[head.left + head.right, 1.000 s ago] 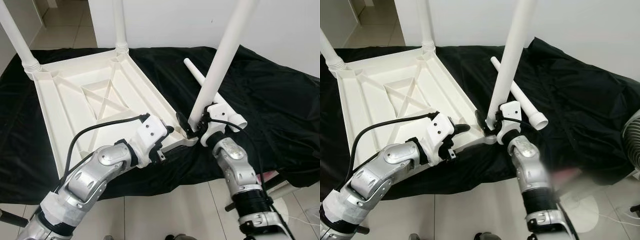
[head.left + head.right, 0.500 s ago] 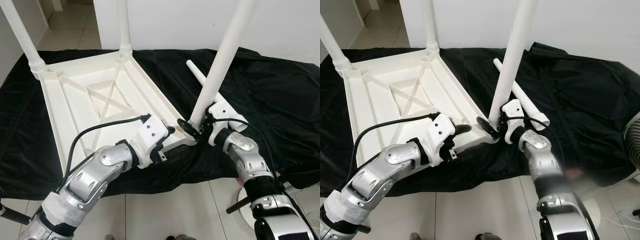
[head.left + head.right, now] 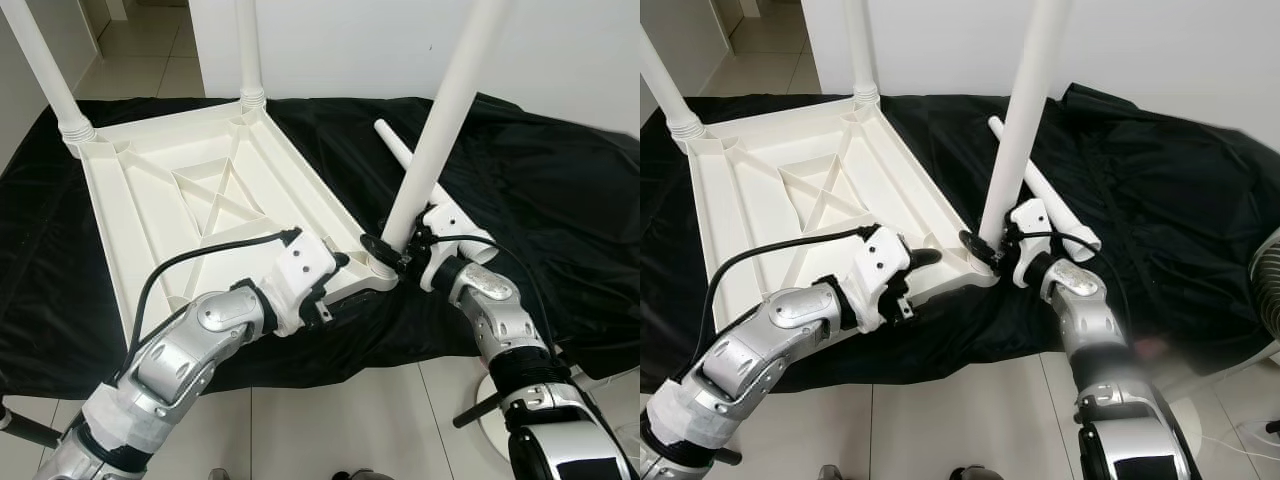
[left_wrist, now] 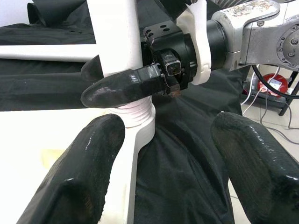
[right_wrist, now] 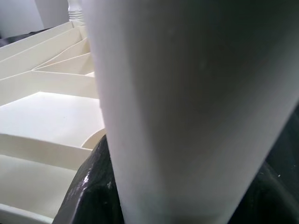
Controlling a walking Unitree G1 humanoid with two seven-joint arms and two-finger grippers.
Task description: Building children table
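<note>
Upturned white children's tabletop lies on black cloth. Right pincer clenches a leg at its 4 o'clock corner; left pincer, released, straddles the edge. Leg tops cut off.

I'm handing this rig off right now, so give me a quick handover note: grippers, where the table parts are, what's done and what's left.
Right gripper: shut on the third leg, holding it at the near corner socket of the upturned tabletop.
Left gripper: open, at the tabletop's near edge beside that corner.
Done: two far legs stand in their sockets.
Left: seat the third leg fully; fit the spare leg lying on the black cloth.
</note>
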